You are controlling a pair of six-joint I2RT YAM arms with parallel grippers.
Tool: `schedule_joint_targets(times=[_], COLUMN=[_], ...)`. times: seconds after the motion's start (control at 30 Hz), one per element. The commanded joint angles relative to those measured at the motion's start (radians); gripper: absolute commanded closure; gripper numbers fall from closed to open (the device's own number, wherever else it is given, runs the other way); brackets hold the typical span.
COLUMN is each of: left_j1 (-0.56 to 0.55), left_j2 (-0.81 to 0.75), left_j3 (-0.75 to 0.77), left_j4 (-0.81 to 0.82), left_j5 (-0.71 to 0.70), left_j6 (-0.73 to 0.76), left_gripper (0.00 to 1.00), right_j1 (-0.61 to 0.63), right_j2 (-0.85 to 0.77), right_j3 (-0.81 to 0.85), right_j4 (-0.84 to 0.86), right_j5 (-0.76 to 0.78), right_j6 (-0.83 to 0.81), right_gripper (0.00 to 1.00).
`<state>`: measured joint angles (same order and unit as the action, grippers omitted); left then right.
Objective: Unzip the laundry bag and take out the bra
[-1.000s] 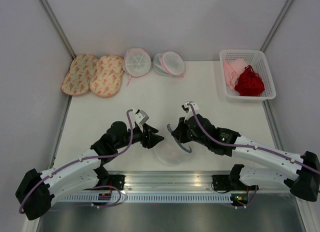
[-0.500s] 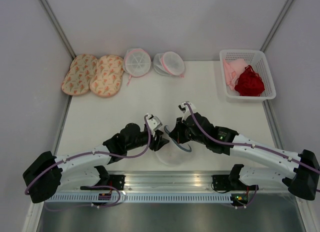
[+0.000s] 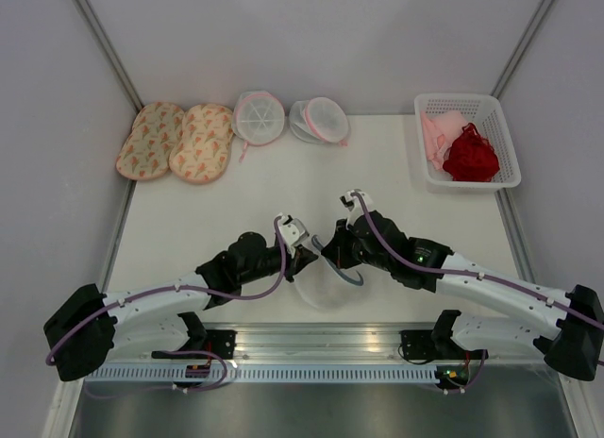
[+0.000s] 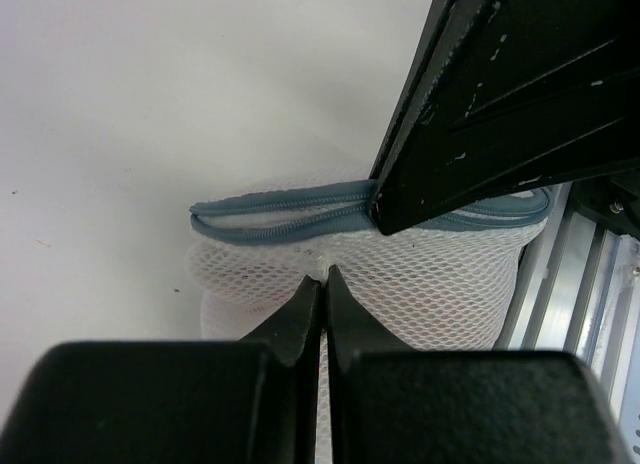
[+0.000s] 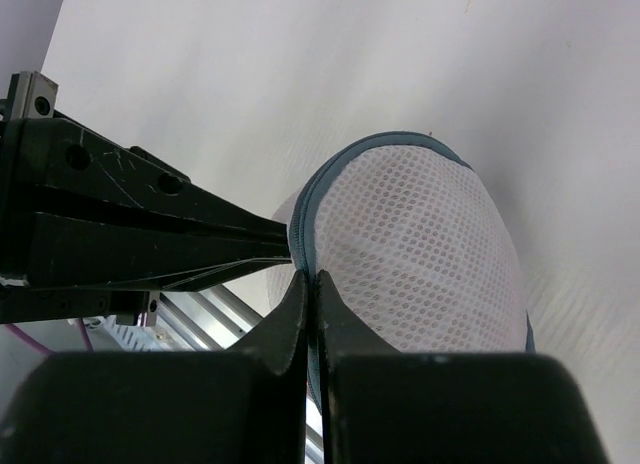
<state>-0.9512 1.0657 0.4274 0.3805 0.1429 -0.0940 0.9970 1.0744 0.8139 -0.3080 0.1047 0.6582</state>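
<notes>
The laundry bag (image 3: 327, 285), a domed white mesh pouch with a blue-grey zipper rim (image 4: 290, 206), sits near the table's front edge between both arms. My left gripper (image 3: 307, 260) is shut, its tips (image 4: 322, 275) pinching a fold of the white mesh (image 4: 430, 284) just below the rim. From the other side, my right gripper (image 3: 327, 255) is shut on the zipper rim (image 5: 305, 234), with the mesh dome (image 5: 420, 254) bulging to its right. The two grippers nearly touch. The bra is hidden.
A white basket (image 3: 498, 112) at the back right holds a dark red lacy garment (image 3: 470, 156) and pale pink cloth (image 3: 435, 136). Two pink-trimmed mesh pouches (image 3: 258, 115) (image 3: 320, 119) and two floral pads (image 3: 175, 141) line the back. A metal rail (image 3: 321, 340) runs along the front.
My left gripper moved right to the bag, then closed from open onto its mesh. The right gripper stayed shut on the rim and shifted slightly.
</notes>
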Motion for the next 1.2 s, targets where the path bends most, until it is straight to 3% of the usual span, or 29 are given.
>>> schedule_joint_targets(times=[0.0, 0.2, 0.33, 0.43, 0.6, 0.67, 0.9, 1.03, 1.1, 1.13, 1.17], left_j1=[-0.006, -0.006, -0.006, -0.006, -0.006, -0.008, -0.006, -0.006, -0.008, -0.006, -0.006], left_j2=[-0.036, -0.104, -0.122, -0.124, -0.121, -0.124, -0.154, -0.167, -0.162, -0.159, -0.158], left_j3=[0.016, -0.047, -0.062, -0.061, -0.055, -0.053, -0.056, -0.055, -0.05, -0.049, -0.05], left_j4=[0.002, -0.04, -0.057, -0.061, -0.063, -0.063, -0.092, -0.104, -0.109, -0.109, -0.109], left_j5=[-0.016, -0.017, -0.022, -0.02, -0.017, -0.022, -0.06, -0.075, -0.077, -0.075, -0.077], left_j6=[0.034, 0.008, 0.0, 0.0, 0.0, 0.004, 0.004, 0.0, 0.002, 0.0, -0.001], left_gripper=[0.98, 0.98, 0.98, 0.98, 0.98, 0.98, 0.98, 0.98, 0.98, 0.98, 0.98], right_j1=[-0.003, -0.003, -0.003, -0.003, -0.003, -0.003, -0.024, -0.037, -0.035, -0.034, -0.034], right_j2=[-0.025, -0.033, -0.045, -0.054, -0.07, -0.07, 0.053, 0.133, 0.133, 0.115, 0.043], right_j3=[0.05, 0.085, 0.094, 0.099, 0.1, 0.099, 0.169, 0.24, 0.245, 0.226, 0.196], right_j4=[-0.02, -0.12, -0.149, -0.161, -0.184, -0.201, -0.518, -0.773, -0.764, -0.632, -0.534], right_j5=[0.058, 0.177, 0.205, 0.219, 0.253, 0.274, 0.702, 0.915, 0.897, 0.848, 0.699], right_j6=[-0.005, -0.023, -0.032, -0.034, -0.034, -0.034, 0.184, 0.368, 0.333, 0.269, 0.11], right_gripper=[1.0, 0.99, 0.87, 0.85, 0.86, 0.98, 0.99, 0.3, 0.22, 0.22, 0.21])
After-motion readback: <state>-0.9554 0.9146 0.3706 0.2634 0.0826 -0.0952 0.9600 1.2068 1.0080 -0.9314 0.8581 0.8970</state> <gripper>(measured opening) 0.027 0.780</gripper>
